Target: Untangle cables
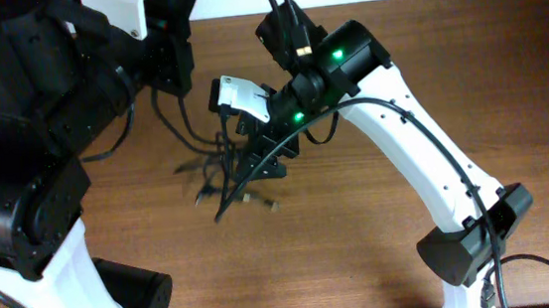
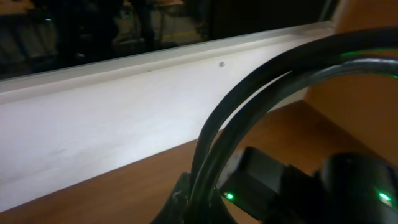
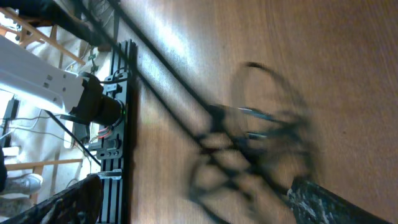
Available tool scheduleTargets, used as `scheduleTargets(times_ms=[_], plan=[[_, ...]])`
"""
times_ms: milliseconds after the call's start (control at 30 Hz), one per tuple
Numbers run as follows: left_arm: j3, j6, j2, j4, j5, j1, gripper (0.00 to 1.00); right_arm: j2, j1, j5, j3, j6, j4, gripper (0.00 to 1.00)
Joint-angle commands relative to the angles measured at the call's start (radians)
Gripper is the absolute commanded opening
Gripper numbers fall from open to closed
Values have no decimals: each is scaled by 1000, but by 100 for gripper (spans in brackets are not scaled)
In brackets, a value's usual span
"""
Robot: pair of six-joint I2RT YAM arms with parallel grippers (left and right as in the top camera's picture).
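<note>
Cables (image 1: 219, 184) are hanging knotted from the left claw, nothing separated yet; right claw (image 1: 263, 160) is hovering spread near them, left claw (image 1: 170, 78) is sitting pressed together.

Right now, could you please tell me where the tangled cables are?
In the overhead view the cables hang in a tangle from the left gripper, just beside the right gripper and its open jaws; the right wrist view shows them blurred.

Wood table (image 1: 507, 74) w/ white back wall (image 2: 93, 124), dark glass (image 2: 62, 31) above
</note>
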Motion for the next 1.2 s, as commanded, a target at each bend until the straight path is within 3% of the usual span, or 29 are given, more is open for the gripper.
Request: scheduleTargets(times_ms=[0,200,267,300,500,633,867,967,1067,1167], plan=[[5,-14,-9,16,-92,-1,0,3,11,-3,-3,23,11,92],[5,-14,-10,15,-92,-1,0,5,56,2,-5,47,25,81],[5,-14,-10,13,-92,-1,0,7,91,32,-5,46,40,20],[5,-14,-10,12,-92,-1,0,7,106,57,-5,47,45,4],[5,-6,-10,-4,-93,0,0,6,122,115,-5,67,57,4],[5,-6,-16,-55,-254,0,0,-27,11,125,9,148,72,4],[5,-15,-197,-65,-215,-1,4,-50,-476,127,14,279,124,4],[5,-14,-320,-72,-220,-1,5,-50,-720,158,14,406,177,4],[5,-15,-450,-84,-325,-1,5,-50,-949,156,14,500,227,4],[5,-60,-530,-102,-471,-1,6,-50,-1096,160,14,504,227,4]])
